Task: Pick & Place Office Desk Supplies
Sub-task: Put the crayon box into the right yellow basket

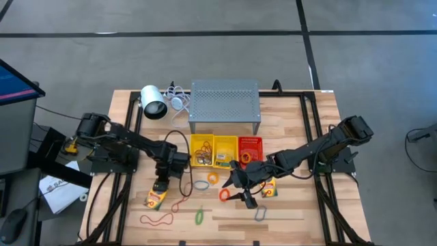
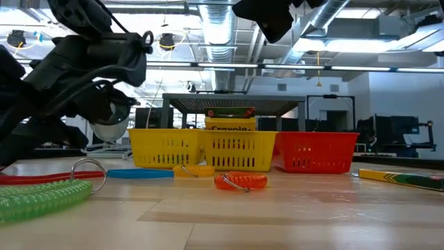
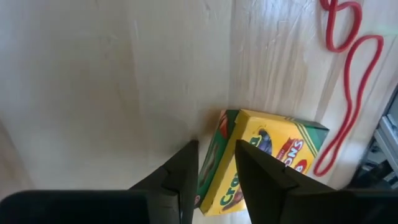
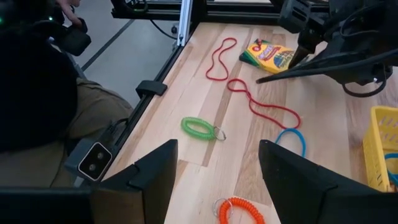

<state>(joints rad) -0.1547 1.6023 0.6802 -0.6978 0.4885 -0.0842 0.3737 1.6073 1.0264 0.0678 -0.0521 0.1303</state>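
A: Where is the left gripper [image 3: 214,171]?

B: Low over the crayon box [image 1: 156,197], fingers [image 3: 180,174] straddling one edge of it. The gap is narrow, but whether they actually pinch the box, I cannot tell.

A: And around it?

B: A red rubber band [image 3: 348,81] loops just beside the box, another red band [image 1: 156,219] lies a little farther toward the table's front edge. Past those sits a green coil ring [image 4: 198,127] (metal loop on one end).

A: The right gripper [image 4: 217,171]?

B: Jaws apart, holding nothing, hanging above the wood. An orange coil [image 4: 238,208] lies right under it, a blue ring [image 4: 291,140] just ahead, and a second crayon box [image 1: 270,188] beside it. A blue-grey band [image 1: 261,214] is nearby, toward the front edge.

A: Behind both?

B: Two yellow baskets [image 1: 212,150] and a red basket [image 1: 250,147] in a row, touching; the yellow ones hold some supplies. Behind them, the grey stand [image 1: 224,104], and next to that the white lamp [image 1: 153,102].
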